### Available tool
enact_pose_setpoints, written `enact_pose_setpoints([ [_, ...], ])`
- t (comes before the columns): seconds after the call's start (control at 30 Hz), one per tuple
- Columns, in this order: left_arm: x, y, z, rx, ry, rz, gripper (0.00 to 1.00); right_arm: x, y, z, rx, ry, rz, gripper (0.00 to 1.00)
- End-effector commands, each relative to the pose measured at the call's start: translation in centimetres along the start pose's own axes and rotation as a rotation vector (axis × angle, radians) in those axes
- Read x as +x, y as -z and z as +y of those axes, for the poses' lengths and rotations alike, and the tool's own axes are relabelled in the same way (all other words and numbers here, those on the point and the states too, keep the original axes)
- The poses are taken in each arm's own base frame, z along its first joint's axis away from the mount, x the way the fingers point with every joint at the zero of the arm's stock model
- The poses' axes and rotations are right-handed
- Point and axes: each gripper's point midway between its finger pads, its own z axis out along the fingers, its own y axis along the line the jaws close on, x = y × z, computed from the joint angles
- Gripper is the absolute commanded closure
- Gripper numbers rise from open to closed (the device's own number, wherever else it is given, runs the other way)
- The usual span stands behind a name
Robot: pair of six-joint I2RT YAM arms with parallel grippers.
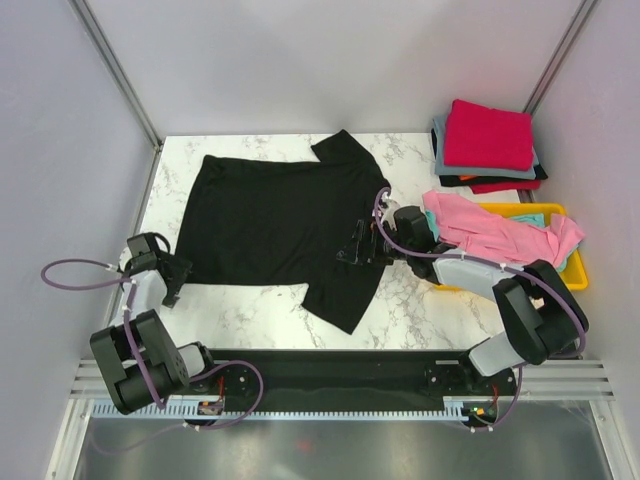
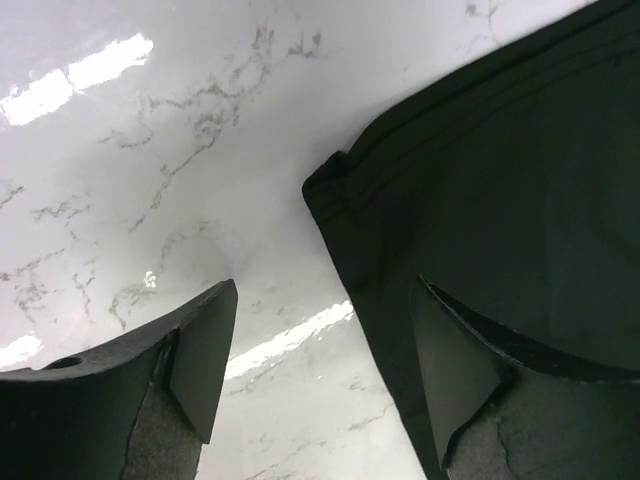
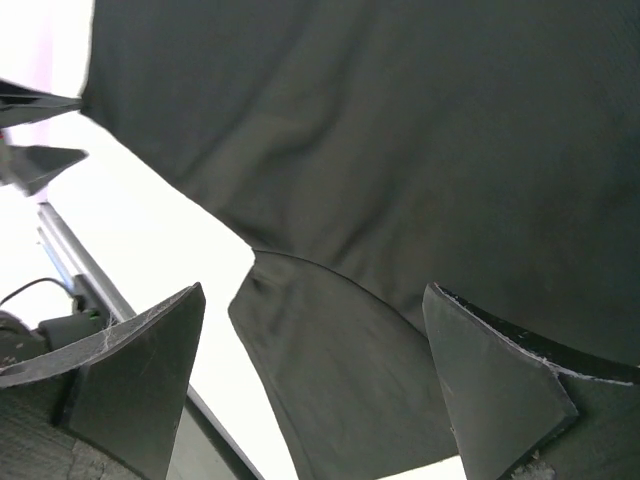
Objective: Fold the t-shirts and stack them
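A black t-shirt (image 1: pixel 275 222) lies spread flat on the marble table (image 1: pixel 250 312). My left gripper (image 1: pixel 172 285) is at the shirt's near-left hem corner. In the left wrist view that gripper (image 2: pixel 325 375) is open, and the black hem corner (image 2: pixel 345 200) and side edge run in between the jaws. The right finger (image 2: pixel 455 370) is over cloth and the left finger (image 2: pixel 200 360) over bare marble. My right gripper (image 1: pixel 352 248) hovers over the shirt's right side by the near sleeve. It (image 3: pixel 315 390) is open above the black sleeve (image 3: pixel 340 370), holding nothing.
Folded shirts are stacked at the back right, a red one (image 1: pixel 490 135) on top of a grey one (image 1: pixel 442 150). A yellow tray (image 1: pixel 560 212) at the right holds a crumpled pink shirt (image 1: pixel 485 232) and a teal one (image 1: pixel 532 218). Grey walls enclose the table.
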Motion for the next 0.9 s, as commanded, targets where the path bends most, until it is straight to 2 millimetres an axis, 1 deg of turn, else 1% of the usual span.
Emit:
enact_pose_setpoints([
  [0.0,-2.4,-0.8,-1.0,0.015,0.097,-0.105,0.23,-2.9,1.0,3.6,-0.126,0.086,-0.092,0.02],
  [0.03,-2.3,-1.0,-0.8,0.006,0.097,-0.103,0.25,-2.8,1.2,3.5,-0.118,0.089,-0.088,0.02],
  [0.1,-2.1,-1.4,-0.4,-0.008,0.095,-0.109,0.27,-2.7,1.3,3.3,-0.109,0.102,-0.085,0.02],
  [0.13,-2.1,-1.5,-0.2,-0.012,0.093,-0.111,0.30,-2.6,1.4,3.4,-0.109,0.104,-0.085,0.02],
  [0.2,-2.0,-1.8,-0.2,0.000,0.087,-0.122,0.33,-2.4,1.5,3.1,-0.103,0.105,-0.079,0.02],
  [0.23,-2.0,-1.9,-0.3,0.003,0.086,-0.125,0.37,-2.2,1.6,3.1,-0.104,0.105,-0.072,0.02],
  [0.37,-2.1,-2.3,-0.6,0.028,0.085,-0.132,0.39,-1.5,2.2,2.8,-0.091,0.108,-0.059,0.02],
  [0.4,-2.1,-2.5,-0.9,0.033,0.085,-0.123,0.39,-1.2,2.3,2.5,-0.080,0.110,-0.054,0.02],
  [0.43,-2.1,-2.6,-1.0,0.038,0.086,-0.122,0.40,-1.2,2.6,2.7,-0.082,0.115,-0.058,0.02],
  [0.5,-2.3,-2.7,-1.5,0.049,0.087,-0.119,0.40,-0.9,2.9,2.4,-0.064,0.114,-0.051,0.02],
  [0.53,-2.0,-3.0,-1.5,0.047,0.084,-0.106,0.44,-1.0,3.2,2.5,-0.066,0.125,-0.053,0.02],
  [0.6,-2.0,-3.2,-1.8,0.057,0.083,-0.094,0.50,-0.6,3.5,2.2,-0.052,0.127,-0.047,0.02],
  [0.63,-1.9,-3.2,-1.9,0.058,0.085,-0.091,0.60,-0.6,3.9,2.2,-0.046,0.128,-0.050,0.02],
  [0.67,-2.1,-3.2,-2.0,0.068,0.087,-0.100,0.65,-0.4,4.1,2.1,-0.037,0.127,-0.050,0.02],
  [0.7,-2.0,-3.1,-2.0,0.072,0.083,-0.100,0.79,0.0,4.3,1.4,-0.003,0.117,-0.045,0.02],
  [0.73,-2.2,-3.0,-2.1,0.081,0.084,-0.108,0.87,0.0,4.6,1.1,0.020,0.118,-0.050,0.02],
  [0.77,-2.1,-2.9,-2.1,0.085,0.080,-0.108,0.91,0.2,4.8,0.5,0.054,0.111,-0.051,0.02],
  [0.8,-2.2,-2.8,-2.2,0.091,0.071,-0.111,0.98,0.8,5.4,-1.3,0.148,0.092,-0.041,0.02],
  [0.87,-2.2,-2.5,-2.4,0.104,0.070,-0.112,0.98,1.7,6.1,-2.7,0.232,0.065,-0.033,0.02],
])
